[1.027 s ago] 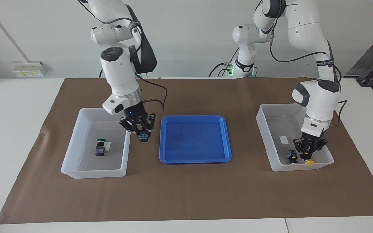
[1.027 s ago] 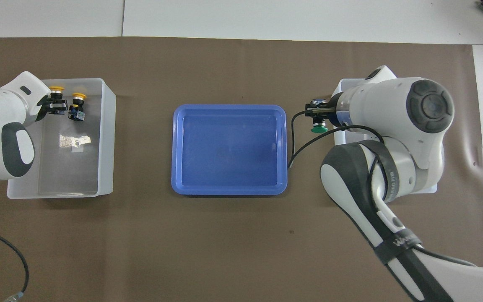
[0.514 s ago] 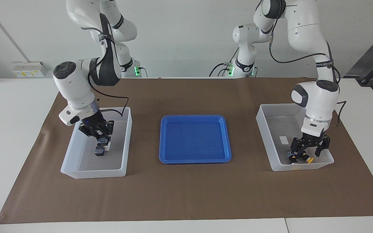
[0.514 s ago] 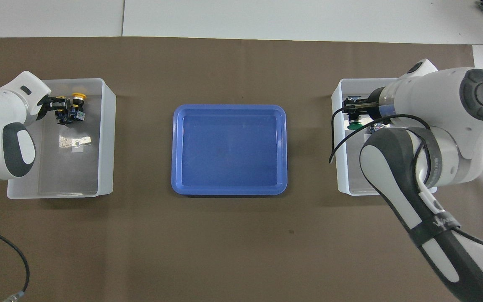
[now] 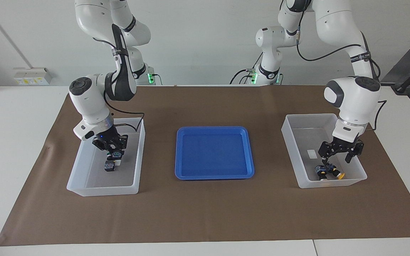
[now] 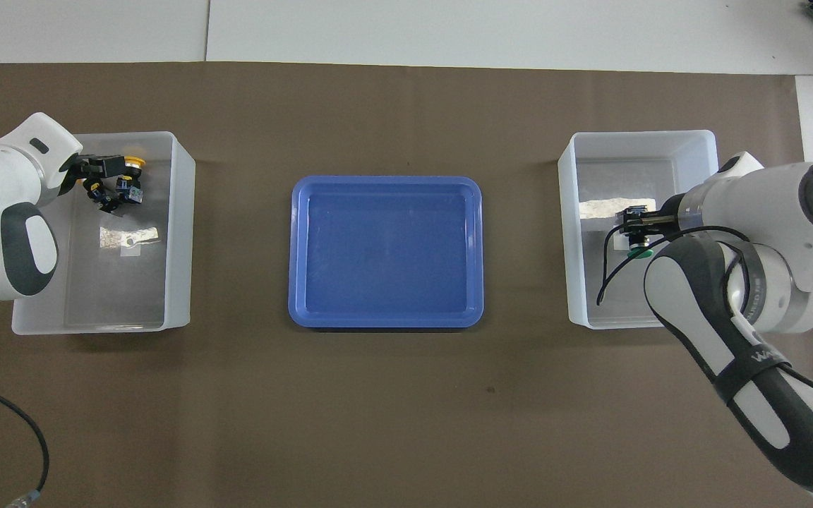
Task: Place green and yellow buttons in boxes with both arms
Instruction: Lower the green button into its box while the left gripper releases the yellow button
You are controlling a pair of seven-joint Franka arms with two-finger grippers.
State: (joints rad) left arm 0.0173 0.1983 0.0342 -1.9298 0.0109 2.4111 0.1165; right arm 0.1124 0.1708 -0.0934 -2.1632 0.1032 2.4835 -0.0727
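My left gripper [image 5: 339, 155] [image 6: 106, 180] hangs open just above two yellow buttons [image 5: 334, 172] [image 6: 133, 164]. They lie side by side in the box [image 5: 289, 142] [image 6: 178, 233] at the left arm's end, at the end of it farther from the robots. My right gripper [image 5: 115, 152] [image 6: 636, 228] is down inside the other box [image 5: 138, 160] [image 6: 567, 240], shut on a green button [image 5: 115, 154] [image 6: 638, 252]. That button hangs right over a second button [image 5: 109, 166] lying on the box floor, whose cap is hidden.
A shallow blue tray [image 5: 214, 174] [image 6: 385, 321] sits between the two boxes on the brown mat. Each box has a white label [image 5: 312, 153] [image 6: 128, 236] on its floor. A cable loops from the right wrist over its box.
My left gripper opened, let the yellow button drop beside the other, and rose a little. My right gripper carried the green button from beside the tray down into its box.
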